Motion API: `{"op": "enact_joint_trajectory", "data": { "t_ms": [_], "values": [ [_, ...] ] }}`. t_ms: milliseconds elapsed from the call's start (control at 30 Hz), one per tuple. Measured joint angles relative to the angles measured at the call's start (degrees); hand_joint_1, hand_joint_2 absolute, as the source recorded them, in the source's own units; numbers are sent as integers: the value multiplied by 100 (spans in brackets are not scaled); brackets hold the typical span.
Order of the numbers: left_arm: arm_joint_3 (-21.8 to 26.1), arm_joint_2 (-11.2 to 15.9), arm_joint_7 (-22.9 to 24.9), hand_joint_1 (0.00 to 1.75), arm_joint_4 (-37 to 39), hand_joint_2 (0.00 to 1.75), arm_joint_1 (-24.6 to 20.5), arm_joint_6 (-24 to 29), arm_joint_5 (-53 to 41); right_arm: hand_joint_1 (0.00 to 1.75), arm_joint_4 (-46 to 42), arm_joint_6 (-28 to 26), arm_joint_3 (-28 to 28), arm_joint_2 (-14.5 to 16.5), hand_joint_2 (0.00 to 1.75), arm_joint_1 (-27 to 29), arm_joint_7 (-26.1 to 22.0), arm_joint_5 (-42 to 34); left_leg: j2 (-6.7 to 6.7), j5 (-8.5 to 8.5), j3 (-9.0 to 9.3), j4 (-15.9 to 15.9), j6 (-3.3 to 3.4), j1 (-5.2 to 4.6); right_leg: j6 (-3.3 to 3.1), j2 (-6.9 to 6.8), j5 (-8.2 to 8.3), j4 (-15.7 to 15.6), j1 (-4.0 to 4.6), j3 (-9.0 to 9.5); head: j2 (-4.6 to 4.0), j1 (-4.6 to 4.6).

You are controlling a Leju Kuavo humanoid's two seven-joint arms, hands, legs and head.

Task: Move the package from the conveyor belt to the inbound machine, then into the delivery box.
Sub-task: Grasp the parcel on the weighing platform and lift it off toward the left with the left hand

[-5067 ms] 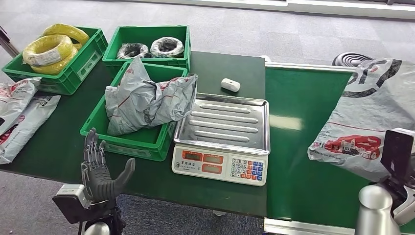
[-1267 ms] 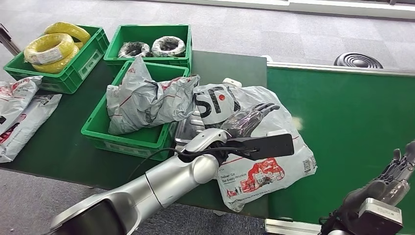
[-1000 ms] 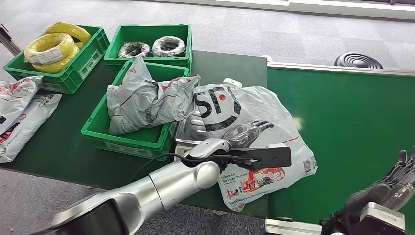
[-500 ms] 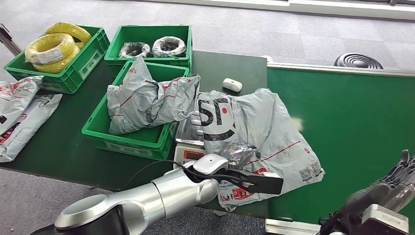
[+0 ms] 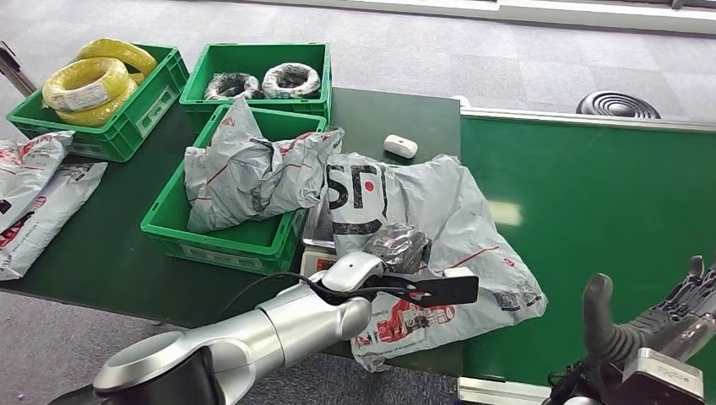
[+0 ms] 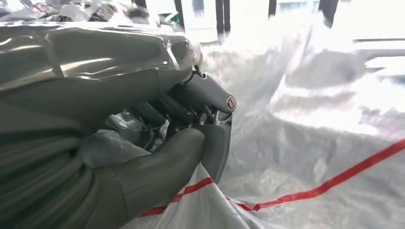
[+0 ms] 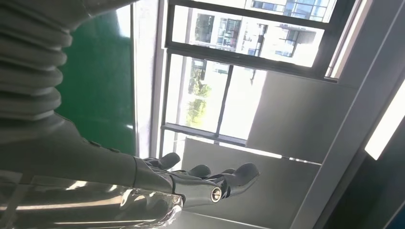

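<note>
One package (image 5: 439,219) — bunched in the left hand (image 5: 398,246) — over the scale (image 5: 317,226).

Left hand (image 5: 398,245) clenched shut — right hand (image 5: 654,321) empty, fingers spread.

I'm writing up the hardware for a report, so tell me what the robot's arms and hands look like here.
The left arm is a smooth, rounded silver shell with a thin black cable running along it to the wrist, where a flat black bar sticks out. The left hand is dark grey with a thick thumb, darker glossy fingers and a ribbed cover. The right hand is the same dark grey, above a silver wrist box.
</note>
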Motion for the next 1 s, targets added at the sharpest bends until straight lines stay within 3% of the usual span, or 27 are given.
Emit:
{"op": "enact_joint_trajectory", "data": {
  "t_ms": [233, 467, 633, 867, 1000],
  "values": [
    [760, -2, -600, 175, 24, 175, -83, 789, -214, 0, 74, -2, 7, 0, 175, -60, 45, -17, 0, 0, -1, 0, 0, 0, 0, 0, 0, 0, 0, -1, 0, 0],
    [1755, -7, -1060, 175, -342, 175, -125, 1053, -490, 0, 118, -2, 2, 0, 175, -121, 103, -18, 0, 0, -1, 0, 0, 0, 0, 0, 0, 0, 0, -2, 0, 0],
    [2568, 10, -1297, 175, -984, 175, -94, 926, -767, 0, 118, -1, -5, 0, 175, -120, 104, 7, 0, 0, -2, 0, 0, 0, 0, 0, 0, 0, 0, -4, 0, 1],
    [3779, 108, -1438, 175, -2617, 175, 85, 401, -852, 0, 118, -15, -32, -2, 175, -32, 68, -20, 1, 0, -6, 0, 0, 0, 0, 1, 0, 0, 0, -8, 0, 0],
    [4216, 192, -1493, 175, -3325, 175, 146, 338, -818, 0, 118, -25, -50, -2, 175, 31, 23, -66, 1, 0, -6, 0, 0, 0, 0, 0, -1, 0, 0, -8, 0, 0]
  ]
}}
